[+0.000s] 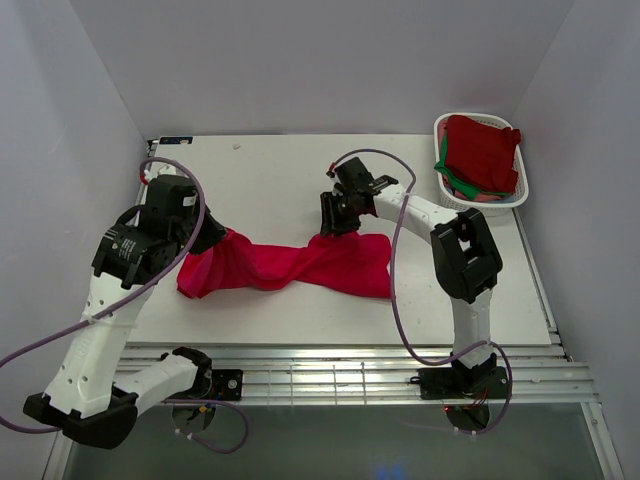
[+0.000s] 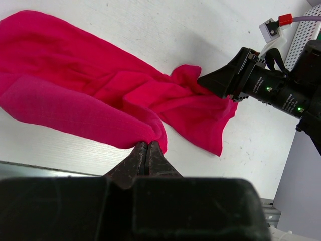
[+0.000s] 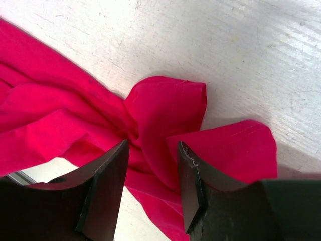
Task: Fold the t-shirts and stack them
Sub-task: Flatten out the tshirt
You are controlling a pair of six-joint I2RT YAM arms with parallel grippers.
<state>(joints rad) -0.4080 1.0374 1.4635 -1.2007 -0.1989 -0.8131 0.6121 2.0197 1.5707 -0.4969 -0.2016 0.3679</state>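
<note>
A white table [image 1: 270, 170] carries the work, with one crimson t-shirt [image 1: 300, 265] lying across its middle from 9 o'clock to 3 o'clock, twisted once near its centre and not yet flat. The left arm [image 1: 120, 290] reaches in from 8 o'clock and the right arm [image 1: 450, 250] bends in from 4 o'clock. At 2 o'clock a white basket [image 1: 447, 197] holds a heap of dark red shirts [image 1: 482, 150], with a green one [image 1: 450, 178] showing beneath.

The left gripper [image 2: 147, 150] has its jaws closed tight on a rolled fold at the shirt's 9 o'clock end. The right gripper [image 3: 152, 145] is over the shirt's 12 o'clock edge, jaws partly apart, with a bunched flap of cloth standing between them but not pinched.

The step in hand appears to be spreading the shirt before any fold. To do it well, the right gripper would need to close on the single flap between its fingers rather than on several layers, low enough to catch the cloth without scraping the table. Both arms could then lift a little and draw apart, toward 9 and 3 o'clock, with the right wrist turning to take out the twist. Pulling while the cloth drags on the table risks tightening the twist. A shallow pinch risks the flap slipping free.
</note>
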